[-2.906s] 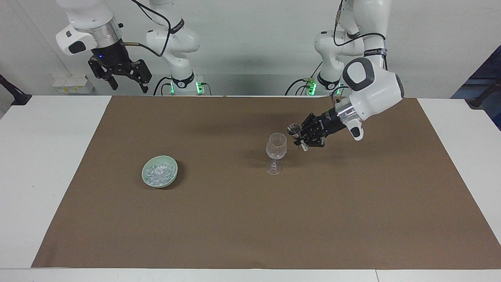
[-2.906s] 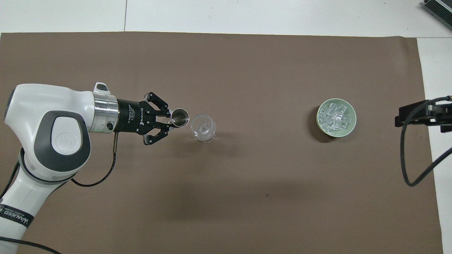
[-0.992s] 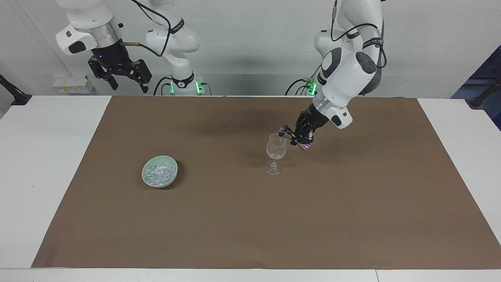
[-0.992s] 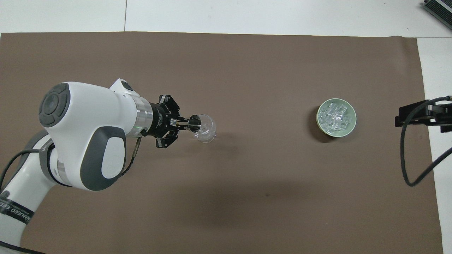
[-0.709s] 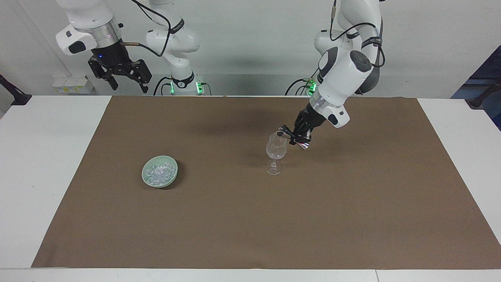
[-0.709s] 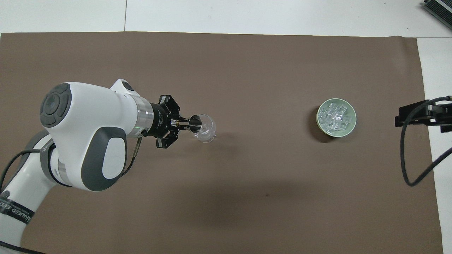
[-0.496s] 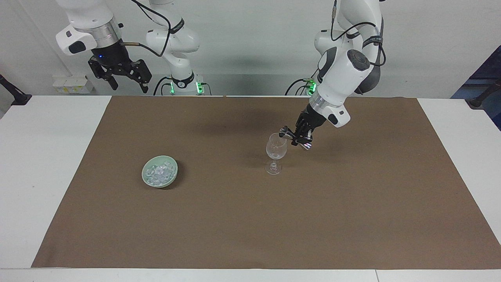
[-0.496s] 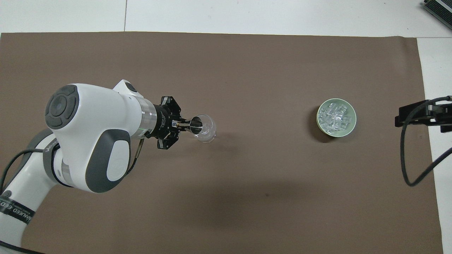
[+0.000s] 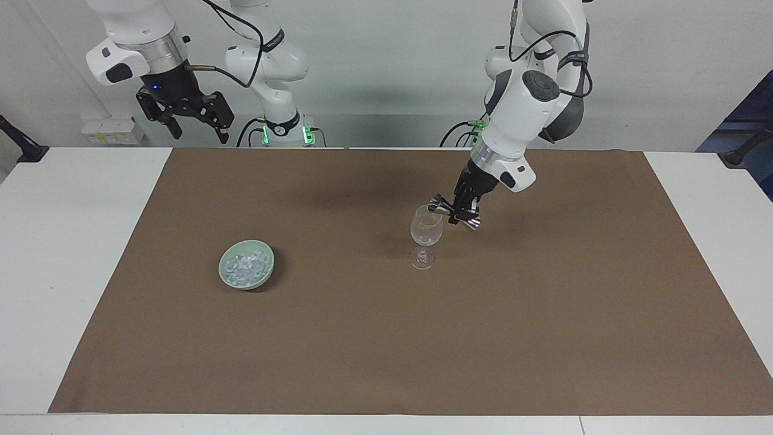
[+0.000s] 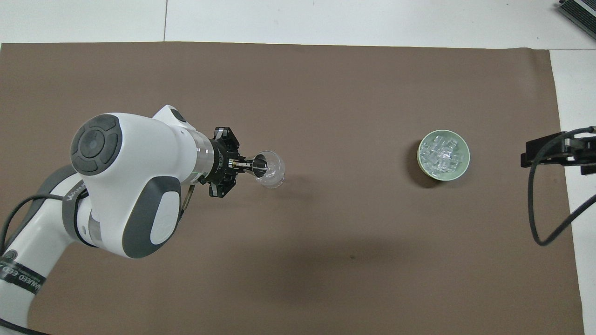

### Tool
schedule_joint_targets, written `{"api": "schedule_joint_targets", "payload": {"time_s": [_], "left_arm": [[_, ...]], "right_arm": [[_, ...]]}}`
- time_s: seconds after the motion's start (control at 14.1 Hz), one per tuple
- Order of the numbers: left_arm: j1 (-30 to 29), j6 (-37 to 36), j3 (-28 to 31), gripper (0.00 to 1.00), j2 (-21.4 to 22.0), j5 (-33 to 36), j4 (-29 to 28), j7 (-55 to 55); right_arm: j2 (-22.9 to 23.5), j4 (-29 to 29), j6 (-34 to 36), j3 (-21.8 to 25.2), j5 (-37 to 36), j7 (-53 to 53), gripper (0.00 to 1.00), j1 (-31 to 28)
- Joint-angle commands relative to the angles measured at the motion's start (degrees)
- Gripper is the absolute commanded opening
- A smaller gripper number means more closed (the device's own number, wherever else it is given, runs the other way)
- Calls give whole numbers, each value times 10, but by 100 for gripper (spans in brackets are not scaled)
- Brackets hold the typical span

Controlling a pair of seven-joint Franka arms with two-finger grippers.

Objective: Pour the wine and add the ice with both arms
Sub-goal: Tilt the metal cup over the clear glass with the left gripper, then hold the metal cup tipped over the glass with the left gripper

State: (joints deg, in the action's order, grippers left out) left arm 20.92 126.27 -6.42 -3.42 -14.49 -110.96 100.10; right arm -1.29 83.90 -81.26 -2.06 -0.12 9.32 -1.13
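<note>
A clear wine glass (image 9: 426,232) (image 10: 271,170) stands upright on the brown mat, toward the left arm's end of the table. My left gripper (image 9: 454,212) (image 10: 241,164) is shut on a small metal cup (image 9: 439,206) (image 10: 259,164), which is tipped with its mouth over the glass's rim. No wine shows; the glass's bowl looks clear. The ice (image 9: 244,264) (image 10: 442,153) lies heaped in a pale green bowl (image 9: 258,281) (image 10: 467,156) toward the right arm's end. My right gripper (image 9: 198,128) waits open, high over the table's edge by its base.
The brown mat (image 9: 386,338) covers most of the white table (image 9: 66,254). A black cable (image 10: 540,223) loops over the mat's edge at the right arm's end. A dark object (image 10: 577,11) sits at the table's corner.
The left wrist has rolled, tipping the metal cup from upright beside the glass to mouth-down over its rim. The right arm has stayed still.
</note>
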Motion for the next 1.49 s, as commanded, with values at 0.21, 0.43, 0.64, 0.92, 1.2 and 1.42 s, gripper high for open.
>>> {"api": "schedule_joint_targets", "payload": {"time_s": [0.21,0.43,0.64,0.92,1.2,1.42], "left_arm": [[25,2,9,0,-6,45,13,41],[30,-1,9,0,-6,62,14,47],[33,-4,9,0,-6,70,14,48],[34,-6,9,0,-6,89,16,53],[38,-11,9,0,-7,107,24,58],[38,-16,10,0,-10,115,26,65]], "right_arm": [[-12,14,-9,4,13,5,100,0],[-12,14,-9,4,13,4,100,0],[-12,14,-9,4,13,4,100,0],[-12,14,-9,4,13,4,100,0],[-12,14,-9,4,13,5,100,0],[-12,14,-9,4,13,4,100,0]]}}
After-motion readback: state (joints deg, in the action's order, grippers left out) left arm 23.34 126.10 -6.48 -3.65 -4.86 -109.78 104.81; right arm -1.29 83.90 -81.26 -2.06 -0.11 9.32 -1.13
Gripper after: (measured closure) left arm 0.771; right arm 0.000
